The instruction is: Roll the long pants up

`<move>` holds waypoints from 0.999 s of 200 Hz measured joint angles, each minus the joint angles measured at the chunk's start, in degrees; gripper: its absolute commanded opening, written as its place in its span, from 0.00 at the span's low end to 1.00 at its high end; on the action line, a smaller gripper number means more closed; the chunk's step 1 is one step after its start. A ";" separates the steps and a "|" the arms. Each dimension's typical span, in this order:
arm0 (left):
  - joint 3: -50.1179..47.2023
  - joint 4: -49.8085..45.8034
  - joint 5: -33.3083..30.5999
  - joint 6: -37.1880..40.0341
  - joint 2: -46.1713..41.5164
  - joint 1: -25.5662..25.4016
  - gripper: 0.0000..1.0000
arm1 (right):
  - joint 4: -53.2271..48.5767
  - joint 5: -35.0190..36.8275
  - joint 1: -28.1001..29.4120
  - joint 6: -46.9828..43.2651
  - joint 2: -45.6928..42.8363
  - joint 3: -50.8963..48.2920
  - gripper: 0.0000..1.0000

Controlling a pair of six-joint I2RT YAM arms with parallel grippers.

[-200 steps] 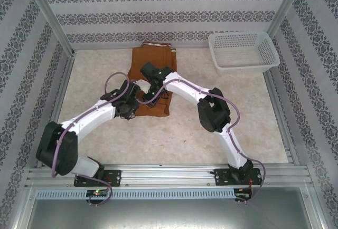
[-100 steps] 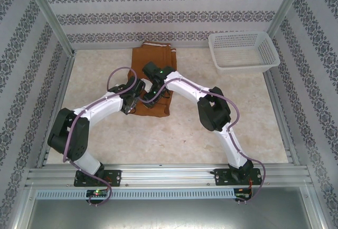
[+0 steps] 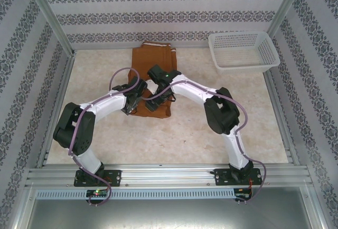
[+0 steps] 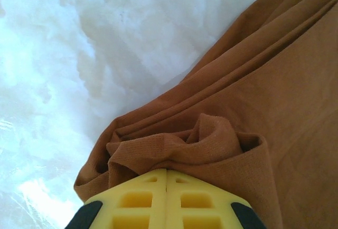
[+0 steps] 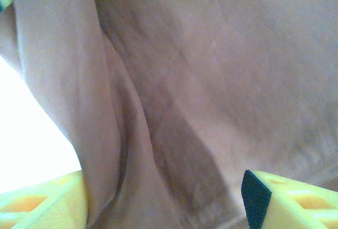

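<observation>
We find the soft, limp rust-brown cloth trousers [image 3: 152, 60] far-centre on the pale marbled table [image 3: 105, 134]. Our left gripper [image 4: 166, 179] pinches their bunched near hem; our right gripper [image 5: 163, 200] gapes open over the cloth. We judge the hem corners the best hold.

Rust-brown long pants [image 3: 152, 57], white basket [image 3: 244, 66], beige marbled table [image 3: 174, 139] — floral-striped walls [image 3: 158, 7].

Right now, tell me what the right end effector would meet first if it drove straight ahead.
The long pants: brown cloth lies straight ahead of the right end effector, probably close; depth is unclear.
</observation>
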 measured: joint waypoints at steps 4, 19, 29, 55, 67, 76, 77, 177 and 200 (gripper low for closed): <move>0.24 0.00 0.00 -0.02 0.00 0.00 0.01 | 0.04 0.24 0.00 0.31 -0.98 -0.96 0.75; 1.27 0.04 -0.02 0.00 0.00 -0.26 0.01 | -0.31 1.20 -0.02 1.62 -4.39 -4.28 0.76; 1.92 0.04 0.00 0.00 0.11 -0.33 0.01 | -0.39 1.86 -0.02 2.32 -6.23 -6.32 0.76; 2.64 0.02 0.24 0.00 1.25 0.22 0.01 | -0.33 3.08 0.15 2.54 -10.71 -11.41 0.76; 2.60 -0.04 0.24 0.00 2.71 0.55 0.01 | 1.25 3.26 1.16 2.43 -13.14 -13.60 0.76; 2.56 -0.02 0.26 0.00 3.87 0.63 0.01 | 2.73 3.28 2.43 2.45 -15.06 -14.82 0.75; 2.56 -0.02 0.24 0.00 3.93 0.63 0.01 | 2.84 3.26 2.54 2.45 -15.19 -14.86 0.75; 2.49 -0.17 0.24 0.20 4.76 0.92 0.01 | 11.32 9.40 5.97 0.72 -12.83 -17.73 0.16; 2.49 -0.17 0.26 0.20 4.74 0.92 0.01 | 12.74 10.67 4.35 -0.55 -12.61 -18.99 0.00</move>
